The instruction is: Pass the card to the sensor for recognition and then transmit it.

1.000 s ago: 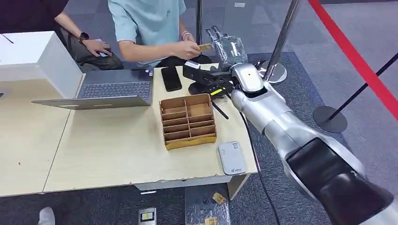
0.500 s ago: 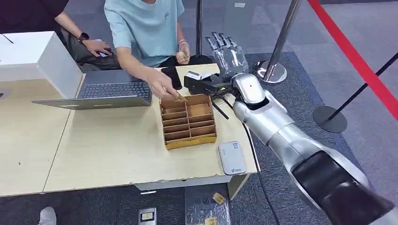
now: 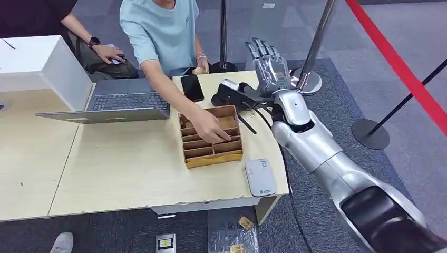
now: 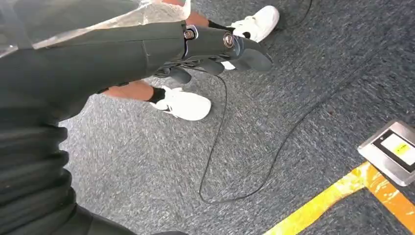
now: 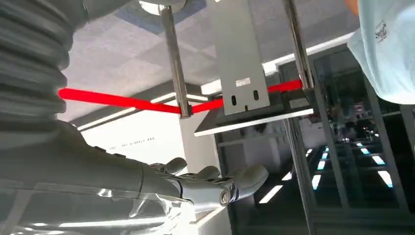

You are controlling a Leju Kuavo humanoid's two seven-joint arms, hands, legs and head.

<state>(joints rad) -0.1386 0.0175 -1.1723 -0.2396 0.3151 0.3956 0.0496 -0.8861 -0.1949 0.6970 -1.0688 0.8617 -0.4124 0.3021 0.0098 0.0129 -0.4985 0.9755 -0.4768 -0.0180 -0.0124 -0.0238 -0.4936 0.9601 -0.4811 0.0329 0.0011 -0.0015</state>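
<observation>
Reaching into the cardboard organizer [image 3: 211,138], person's hand [image 3: 208,126] now files the card; right robot hand [image 3: 270,63] stays spread, empty: handover complete.

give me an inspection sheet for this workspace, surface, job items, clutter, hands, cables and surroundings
Surface: light wood table, chipped front edge.
Job's things: cardboard organizer, a person's hand reaching into it; white reader near the table corner; black device at the far edge. Card: in the seated person's hand.
Clutter: laptop, phone, white box.
Hands: right hand raised, fingers spread, holding nothing; left hand hanging over the carpet, holding nothing.
Cables: black cable off the table's right side; thin cable on the carpet.
Surroundings: two seated people, stanchions, red belt.
</observation>
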